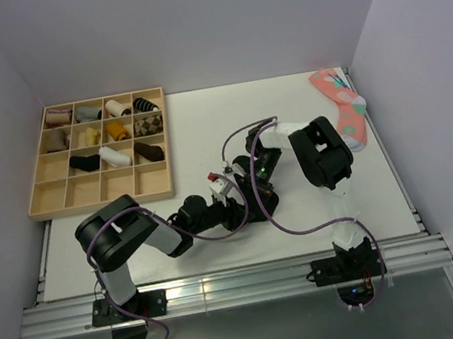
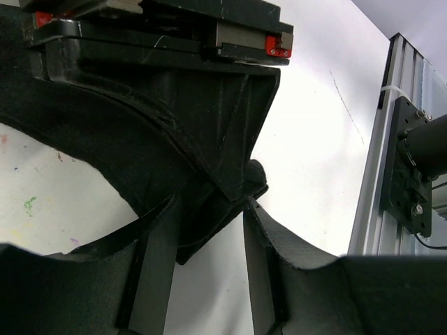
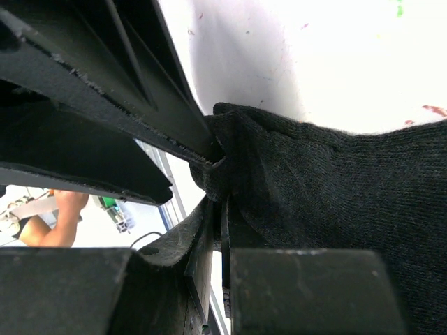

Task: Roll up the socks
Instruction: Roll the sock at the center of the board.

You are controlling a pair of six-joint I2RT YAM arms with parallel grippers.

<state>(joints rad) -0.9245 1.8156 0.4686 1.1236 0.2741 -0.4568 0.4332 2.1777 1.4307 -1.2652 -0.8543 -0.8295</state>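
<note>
Sock (image 3: 335,188), dark grey, is held in the middle of the table (image 1: 194,123) where the two arms meet, and the right gripper (image 3: 220,209) is clamped tight on its edge. The left gripper (image 2: 211,206) has a finger on either side of the sock's tip, but I cannot tell whether they pinch it. A pink sock (image 1: 344,109) lies at the far right corner, well apart from the tray (image 1: 40,187) of rolled socks at the far left.

From above, both arms (image 1: 318,156) hide most of the dark sock (image 3: 335,209) at centre; close up it runs off the frame's right edge. The left jaws' grip is unclear.
</note>
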